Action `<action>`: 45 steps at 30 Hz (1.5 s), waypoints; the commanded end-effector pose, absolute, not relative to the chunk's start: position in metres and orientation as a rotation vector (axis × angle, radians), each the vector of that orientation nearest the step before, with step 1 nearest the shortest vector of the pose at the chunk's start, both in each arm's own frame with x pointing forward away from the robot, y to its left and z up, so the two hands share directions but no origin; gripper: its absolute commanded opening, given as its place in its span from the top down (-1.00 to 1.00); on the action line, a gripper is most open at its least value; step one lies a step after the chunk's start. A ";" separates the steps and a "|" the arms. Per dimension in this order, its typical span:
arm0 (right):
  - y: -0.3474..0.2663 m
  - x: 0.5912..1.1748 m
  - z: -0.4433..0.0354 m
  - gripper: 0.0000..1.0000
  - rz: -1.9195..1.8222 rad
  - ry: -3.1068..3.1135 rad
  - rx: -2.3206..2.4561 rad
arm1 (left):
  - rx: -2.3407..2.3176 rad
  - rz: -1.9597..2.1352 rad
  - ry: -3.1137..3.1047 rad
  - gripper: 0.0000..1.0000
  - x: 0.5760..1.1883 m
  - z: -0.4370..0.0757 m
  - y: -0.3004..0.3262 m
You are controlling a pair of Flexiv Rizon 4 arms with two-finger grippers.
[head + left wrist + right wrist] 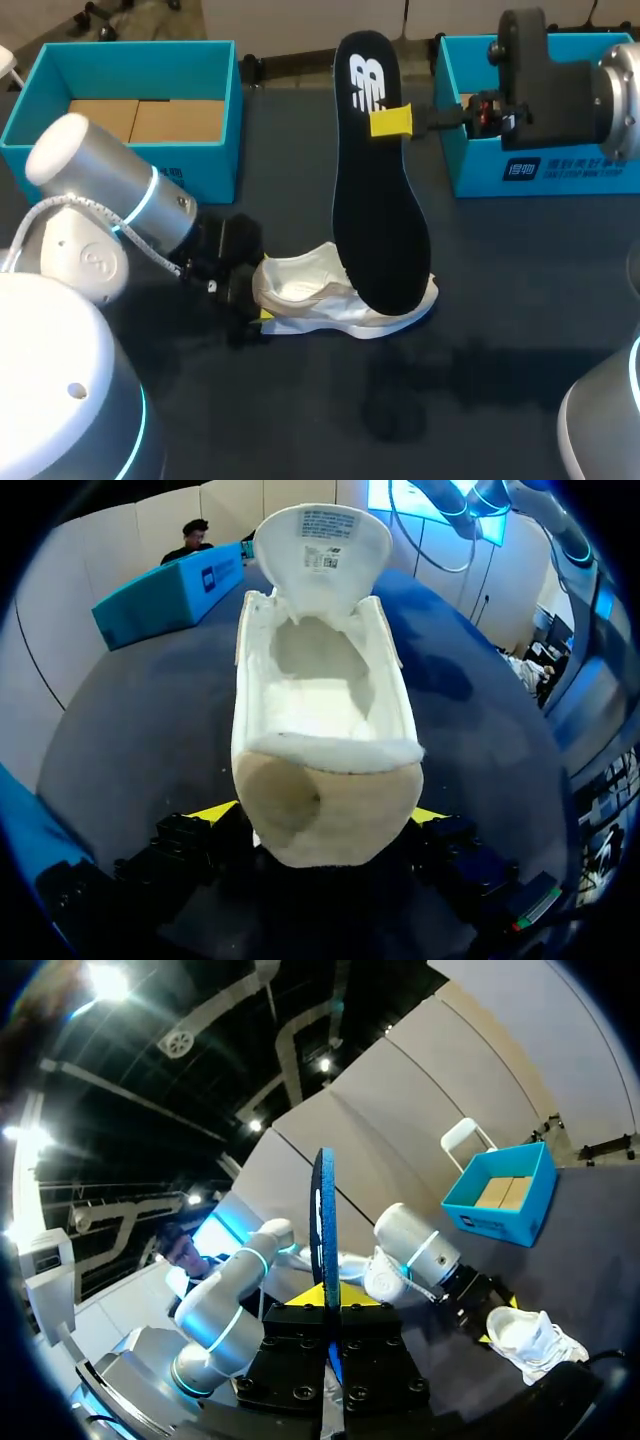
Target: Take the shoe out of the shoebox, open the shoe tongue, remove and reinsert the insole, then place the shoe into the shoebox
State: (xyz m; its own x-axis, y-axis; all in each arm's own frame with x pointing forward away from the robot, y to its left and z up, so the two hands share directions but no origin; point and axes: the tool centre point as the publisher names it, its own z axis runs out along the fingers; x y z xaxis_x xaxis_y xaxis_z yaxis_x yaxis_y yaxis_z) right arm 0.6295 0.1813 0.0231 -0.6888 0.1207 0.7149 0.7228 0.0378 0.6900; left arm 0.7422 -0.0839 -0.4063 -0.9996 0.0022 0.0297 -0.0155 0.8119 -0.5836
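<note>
Now my right jaws are pinched closed on the insole [380,200], holding it upright over the surface [500,380], its long axis running down to the shoe [300,290] just below. My left jaws clamp the shoe's heel, opening facing up for reinsertion.

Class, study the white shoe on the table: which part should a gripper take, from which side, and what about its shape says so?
Grip the shoe at its heel from behind, one finger on each side. It stands upright on its sole, and the heel is its narrow end. That leaves the opening, tongue folded forward, free for the insole. The left gripper holds it so.
</note>
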 end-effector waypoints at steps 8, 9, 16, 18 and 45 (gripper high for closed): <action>0.184 0.630 0.022 1.00 -1.693 -1.854 -0.854 | 0.008 0.874 -2.982 -1.00 0.743 -0.401 -0.084; 0.184 0.630 0.022 1.00 -1.693 -1.854 -0.854 | 0.008 0.874 -2.982 -1.00 0.743 -0.401 -0.084; 0.184 0.630 0.022 1.00 -1.693 -1.854 -0.854 | 0.032 0.709 -3.044 -1.00 0.741 -0.393 -0.084; 0.184 0.630 0.022 1.00 -1.693 -1.854 -0.854 | 0.025 0.666 -3.070 -1.00 0.741 -0.388 -0.083; 0.184 0.630 0.022 1.00 -1.693 -1.854 -0.854 | 0.103 0.187 -3.168 -1.00 0.747 -0.351 -0.099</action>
State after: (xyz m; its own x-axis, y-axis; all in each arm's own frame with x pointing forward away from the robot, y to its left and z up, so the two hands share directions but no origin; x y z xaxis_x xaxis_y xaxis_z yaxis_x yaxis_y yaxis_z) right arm 0.6295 0.1812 0.0231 -0.6887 0.1209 0.7148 0.7228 0.0378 0.6900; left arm 0.7486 -0.0996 -0.3629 -0.9974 -0.0658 -0.0285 -0.0600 0.9834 -0.1714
